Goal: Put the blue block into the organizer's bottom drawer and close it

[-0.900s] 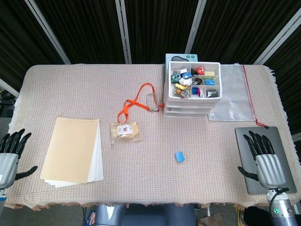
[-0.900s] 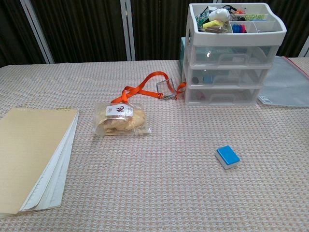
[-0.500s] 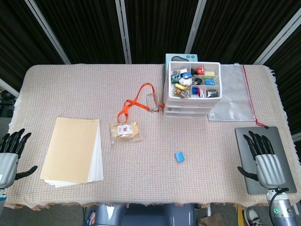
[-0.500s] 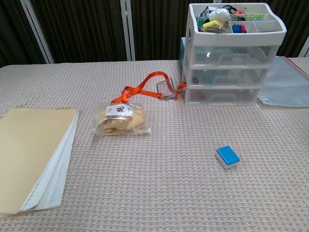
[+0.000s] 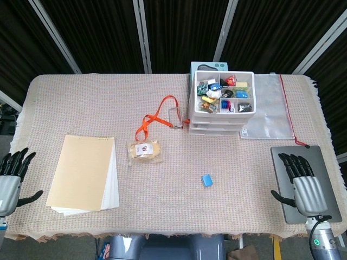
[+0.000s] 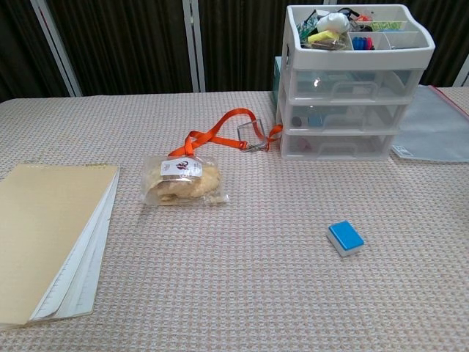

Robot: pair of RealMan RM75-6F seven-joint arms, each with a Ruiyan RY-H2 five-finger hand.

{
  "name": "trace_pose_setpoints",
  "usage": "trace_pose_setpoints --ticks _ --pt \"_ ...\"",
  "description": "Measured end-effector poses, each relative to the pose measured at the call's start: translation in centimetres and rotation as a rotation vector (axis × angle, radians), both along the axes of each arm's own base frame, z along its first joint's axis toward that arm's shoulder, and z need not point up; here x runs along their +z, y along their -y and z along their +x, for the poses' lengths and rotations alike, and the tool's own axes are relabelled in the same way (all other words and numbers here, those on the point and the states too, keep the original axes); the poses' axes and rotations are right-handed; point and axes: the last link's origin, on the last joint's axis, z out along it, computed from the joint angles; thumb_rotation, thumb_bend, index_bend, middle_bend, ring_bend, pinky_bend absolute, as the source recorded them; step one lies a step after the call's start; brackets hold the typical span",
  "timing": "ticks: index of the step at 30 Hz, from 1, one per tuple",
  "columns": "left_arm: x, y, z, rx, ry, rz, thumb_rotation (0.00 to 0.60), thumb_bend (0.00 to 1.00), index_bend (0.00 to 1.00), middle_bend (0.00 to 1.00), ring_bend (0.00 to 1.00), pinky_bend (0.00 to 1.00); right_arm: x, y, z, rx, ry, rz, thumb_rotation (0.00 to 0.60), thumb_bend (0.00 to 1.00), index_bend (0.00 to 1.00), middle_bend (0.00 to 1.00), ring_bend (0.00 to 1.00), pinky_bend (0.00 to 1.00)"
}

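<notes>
Blue block lies on the desk, both our hands empty at the near corners.

From the head view, we see the blue block point(image 5: 206, 180) alone on the woven desk point(image 5: 179, 211), well in front of the organizer point(image 5: 222, 103), whose drawers all look pushed in. Our left hand point(image 5: 9, 179) is at the near left edge, fingers spread, holding nothing; our right hand point(image 5: 305, 181) is above a grey laptop point(image 5: 287, 157), fingers also apart and empty. A notepad point(image 5: 84, 173), a snack bag point(image 5: 145, 150) and an orange lanyard point(image 5: 157, 119) are on the left of the block. From the chest view, the blue block point(image 6: 345, 237) lies flat in front of the organizer point(image 6: 352, 84); the bottom drawer point(image 6: 341, 147) is closed. No hand shows there.
</notes>
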Motion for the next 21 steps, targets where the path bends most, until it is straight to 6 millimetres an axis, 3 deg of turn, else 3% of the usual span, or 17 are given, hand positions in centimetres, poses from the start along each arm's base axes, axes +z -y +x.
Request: trace_pose_setpoints --ticks 1,5,8,14,21 --pt "0.0 0.0 0.0 -0.001 0.001 -0.001 0.6 0.13 0.08 0.0 0.0 0.0 0.1 0.1 0.2 0.005 0.012 -0.009 0.6 0.09 0.1 0.42 0.47 0.47" --pt "0.1 0.1 0.1 -0.006 0.004 -0.001 0.6 0.13 0.08 0.0 0.0 0.0 0.1 0.7 1.0 -0.001 0.076 -0.019 0.6 0.13 0.1 0.64 0.68 0.63" --pt "0.0 0.0 0.1 -0.009 0.004 -0.002 0.6 0.13 0.08 0.0 0.0 0.0 -0.1 1.2 1.7 -0.024 0.144 -0.006 0.6 0.25 0.1 0.73 0.77 0.7" --pt "0.1 0.0 0.2 -0.014 0.007 0.006 0.6 0.13 0.08 0.0 0.0 0.0 -1.5 3.0 3.7 -0.094 0.272 0.078 0.6 0.48 0.1 0.77 0.82 0.73" --pt "0.2 -0.1 0.1 -0.018 0.012 0.012 0.6 0.13 0.08 0.0 0.0 0.0 -4.3 5.1 6.5 -0.18 0.405 0.194 0.6 0.53 0.1 0.78 0.83 0.73"
